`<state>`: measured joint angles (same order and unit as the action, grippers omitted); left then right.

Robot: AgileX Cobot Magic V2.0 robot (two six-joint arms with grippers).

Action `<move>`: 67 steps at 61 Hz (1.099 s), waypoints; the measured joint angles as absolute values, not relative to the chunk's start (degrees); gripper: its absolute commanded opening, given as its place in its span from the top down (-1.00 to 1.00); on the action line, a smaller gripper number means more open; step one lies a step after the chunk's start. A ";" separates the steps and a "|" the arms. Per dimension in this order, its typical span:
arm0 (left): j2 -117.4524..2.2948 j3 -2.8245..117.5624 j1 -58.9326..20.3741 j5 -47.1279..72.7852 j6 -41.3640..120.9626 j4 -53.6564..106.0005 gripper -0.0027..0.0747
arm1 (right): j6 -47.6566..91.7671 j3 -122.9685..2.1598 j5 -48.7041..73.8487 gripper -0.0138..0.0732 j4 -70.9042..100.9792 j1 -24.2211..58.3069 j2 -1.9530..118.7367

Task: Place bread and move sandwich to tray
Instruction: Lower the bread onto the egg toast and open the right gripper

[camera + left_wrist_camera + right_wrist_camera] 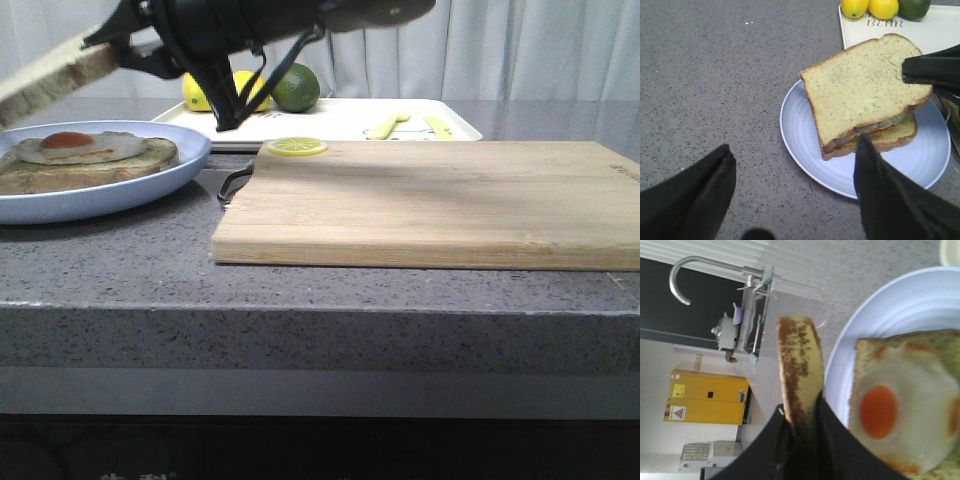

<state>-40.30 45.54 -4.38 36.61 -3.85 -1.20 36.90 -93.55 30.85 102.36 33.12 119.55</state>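
Nearest: cutting board: one light wooden cutting board (430,205) lies on the grey speckled table (300,290), with one lemon slice (295,147) on its far left corner.
Plate: one pale blue round plate (90,195) sits on the table just left of the board.
Sandwich: one sandwich (85,160) so far, a brown-crusted slice on the plate topped by a single fried egg (900,415) with an orange yolk.
Bread: one loose bread (862,85) slice, held in the air above the egg slice; in the left wrist view it covers most of the egg slice, tilted and apart from it.
Right claw: the right claw (800,427) is clamped on one edge of the bread, its fingers pressing both faces; the right arm reaches across from the right, high over the board, to the plate.
Left claw: the left claw (795,195) hangs above the table beside the plate with its fingers wide apart, gripping nothing.
Tray: one flat white tray (340,122) lies beyond the board and plate, against the curtain.
Fruit on tray: two yellow lemons (883,7) and one green lime (297,88) at its left end.
Other on tray: two small yellow-green pieces (387,125) toward its right end; what they are I cannot tell.
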 measured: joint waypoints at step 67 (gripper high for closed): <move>-40.30 45.54 -4.38 37.60 -3.85 -1.20 -0.35 | 38.78 -84.32 36.76 -0.19 74.86 25.67 104.24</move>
<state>-40.30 45.54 -4.38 37.60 -3.85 -1.20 38.78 -84.32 36.76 74.86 25.67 104.24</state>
